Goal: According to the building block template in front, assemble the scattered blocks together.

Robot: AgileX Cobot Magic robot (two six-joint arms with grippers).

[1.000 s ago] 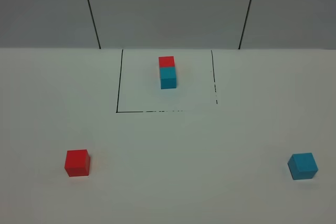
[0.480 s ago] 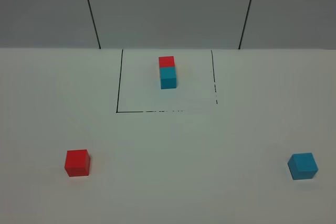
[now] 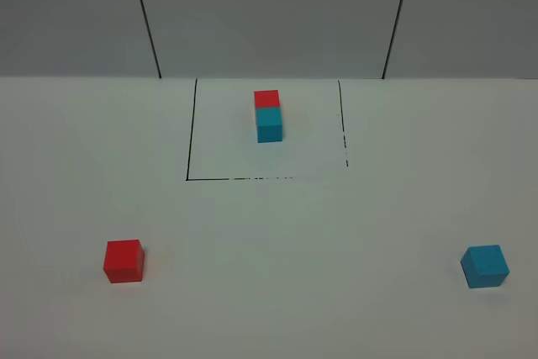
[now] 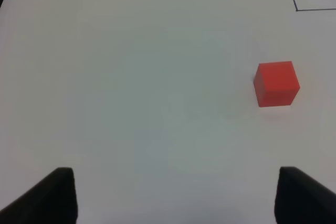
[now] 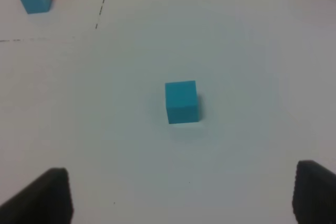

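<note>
Far centre: red-and-cyan joined cube template (image 3: 268,115), inside black-line square (image 3: 191,132), is set as reference.
Near left: loose matte red cube (image 3: 123,260) is faced by spread, empty left gripper (image 4: 176,195).
Near right: loose matte cyan cube (image 3: 485,266) is faced by spread, empty right gripper (image 5: 184,192).

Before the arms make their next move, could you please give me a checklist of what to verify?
1. Left gripper open and empty: ok.
2. Right gripper open and empty: ok.
3. Red cube centred ahead of left gripper: not ok, it sits off toward one finger.
4. Cyan cube centred ahead of right gripper: ok, roughly.
5. Template readable: ok, red half behind cyan half, touching.
6. Gripper height above the table: cannot tell.
</note>
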